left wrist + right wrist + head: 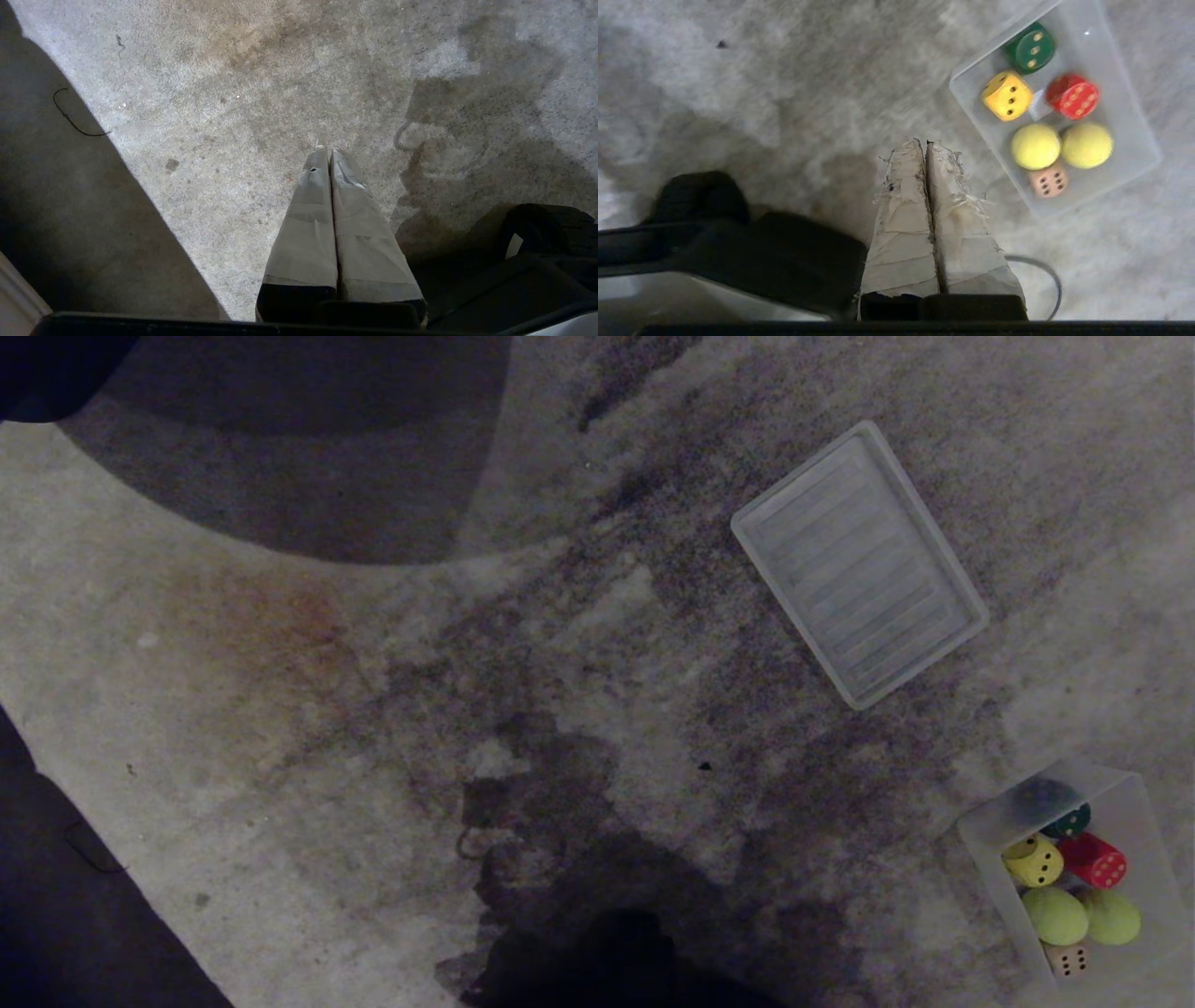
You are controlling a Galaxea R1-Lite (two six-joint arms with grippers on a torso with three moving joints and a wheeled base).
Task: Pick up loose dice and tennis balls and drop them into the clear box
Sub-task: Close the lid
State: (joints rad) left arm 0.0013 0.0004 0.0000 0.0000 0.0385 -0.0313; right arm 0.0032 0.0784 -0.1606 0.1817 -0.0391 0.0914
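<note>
The clear box (1153,821) (1125,60) stands on the carpet at the lower right of the head view. Inside it lie a yellow die (1034,861) (1007,95), a red die (1094,861) (1073,96), a dark green die (1067,820) (1029,48), a tan die (1067,959) (1047,181) and two tennis balls (1056,915) (1113,917) (1035,146) (1087,145). My right gripper (926,142) is shut and empty, hanging above the carpet beside the box. My left gripper (328,149) is shut and empty over bare carpet. Neither arm shows in the head view.
A flat ribbed clear panel (859,563) lies on the carpet at the upper right. Dark floor (84,933) borders the carpet on the left. A thin black wire (74,119) lies at that edge. The robot's dark base (752,252) sits close to both grippers.
</note>
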